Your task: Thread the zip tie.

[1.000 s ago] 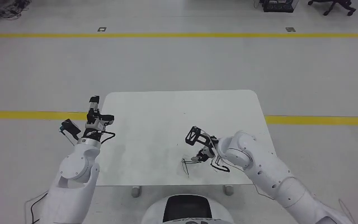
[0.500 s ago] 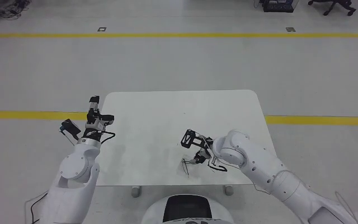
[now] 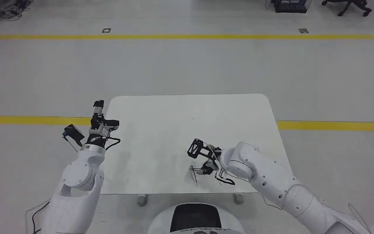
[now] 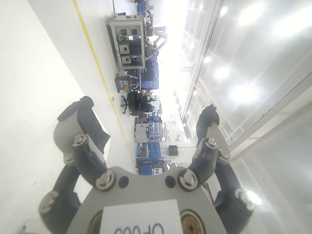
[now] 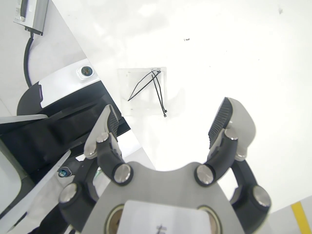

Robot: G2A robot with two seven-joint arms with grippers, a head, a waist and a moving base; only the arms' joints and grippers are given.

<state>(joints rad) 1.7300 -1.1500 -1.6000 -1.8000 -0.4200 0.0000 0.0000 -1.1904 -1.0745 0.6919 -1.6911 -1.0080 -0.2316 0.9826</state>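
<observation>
Near the front edge of the white table (image 3: 175, 126), close to the robot's body, you are seeing the zip tie (image 5: 156, 91) lying flat on a clear square sheet (image 5: 126, 79). Its thin black strands are forming a narrow V that meets at the sheet's far side, and one end is poking just past the sheet's edge. You cannot tell from these views whether it is one tie or two crossing.

Your right gripper (image 5: 168, 112) is hovering just beside the zip tie (image 3: 194, 173), above the table and apart from it. Its ribbed fingers (image 5: 219, 115) are standing wide apart and are gripping nothing. From above, the right gripper (image 3: 197, 159) is sitting just behind the tie.

Your left gripper (image 4: 146, 108) is waiting well apart from all this, off the table's left edge (image 3: 104, 117), pointing away toward the room. Its jaws are spread wide and are holding nothing.
</observation>
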